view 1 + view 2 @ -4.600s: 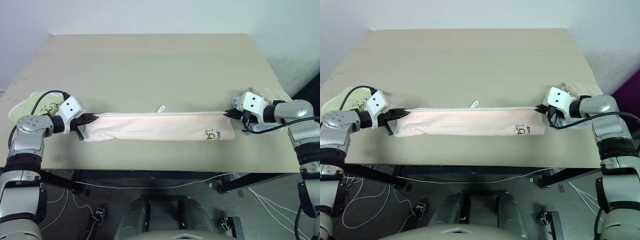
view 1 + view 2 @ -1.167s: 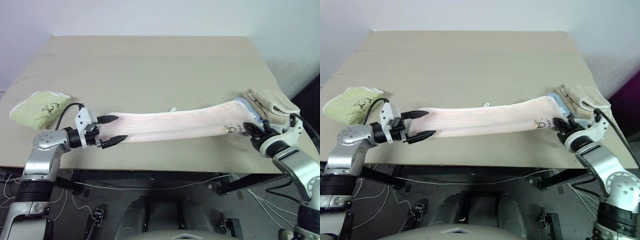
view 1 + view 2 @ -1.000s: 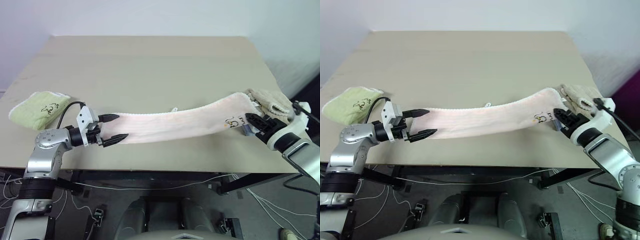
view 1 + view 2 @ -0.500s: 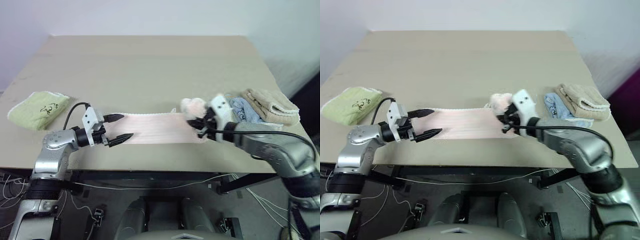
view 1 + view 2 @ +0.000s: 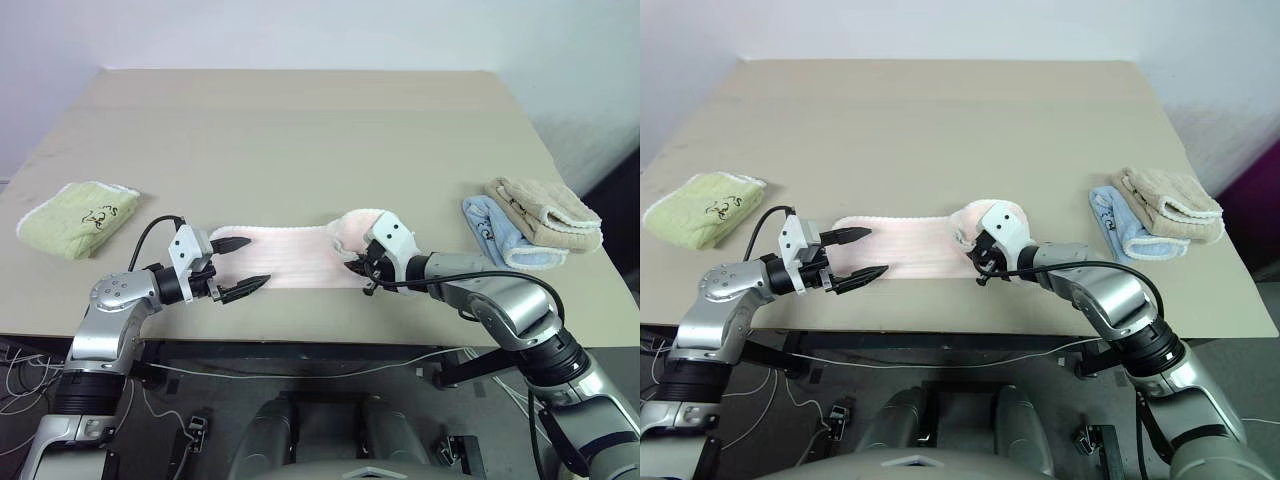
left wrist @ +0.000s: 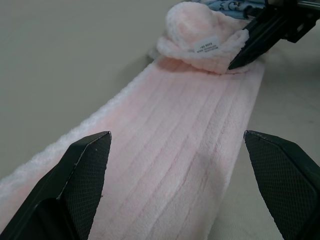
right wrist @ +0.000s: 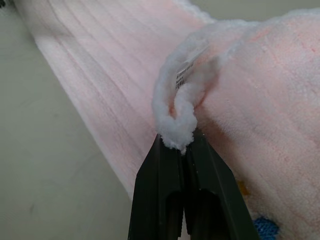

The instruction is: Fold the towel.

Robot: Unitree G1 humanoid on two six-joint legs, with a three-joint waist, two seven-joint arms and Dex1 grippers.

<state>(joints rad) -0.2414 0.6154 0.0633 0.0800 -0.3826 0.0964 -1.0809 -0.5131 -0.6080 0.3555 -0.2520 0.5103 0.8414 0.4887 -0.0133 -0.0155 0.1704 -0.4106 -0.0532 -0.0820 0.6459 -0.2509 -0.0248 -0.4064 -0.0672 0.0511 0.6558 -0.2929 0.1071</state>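
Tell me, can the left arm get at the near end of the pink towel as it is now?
Probably yes. The left gripper has its fingers open on either side of the pink towel, at its end, with nothing between them.

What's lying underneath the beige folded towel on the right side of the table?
A light blue folded towel sticks out from under the beige folded towel, toward the table middle and front. How far it reaches beneath is covered.
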